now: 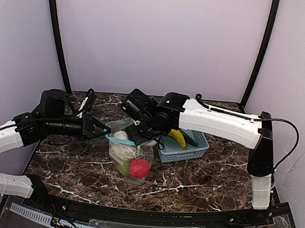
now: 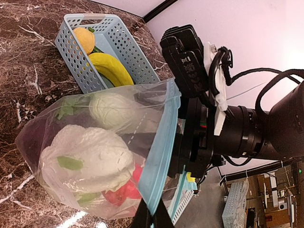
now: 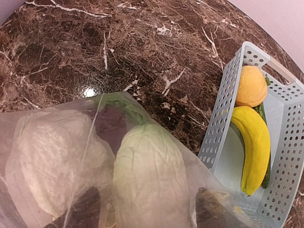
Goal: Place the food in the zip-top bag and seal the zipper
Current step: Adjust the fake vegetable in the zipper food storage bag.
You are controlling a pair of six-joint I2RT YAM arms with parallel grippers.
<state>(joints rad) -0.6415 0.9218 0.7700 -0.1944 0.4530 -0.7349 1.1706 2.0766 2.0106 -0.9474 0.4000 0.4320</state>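
Top external view: the left gripper (image 1: 102, 128) pinches the mouth of the zip-top bag (image 1: 132, 157) mid-table, the right gripper (image 3: 149, 211) is spread over the white food (image 3: 147, 171) inside, so the banana (image 1: 178, 139) in the right-hand basket (image 1: 198, 148) looks next.

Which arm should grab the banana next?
Probably right. The basket with the banana sits on its side and the right gripper is open; the left gripper holds the zip-top bag.
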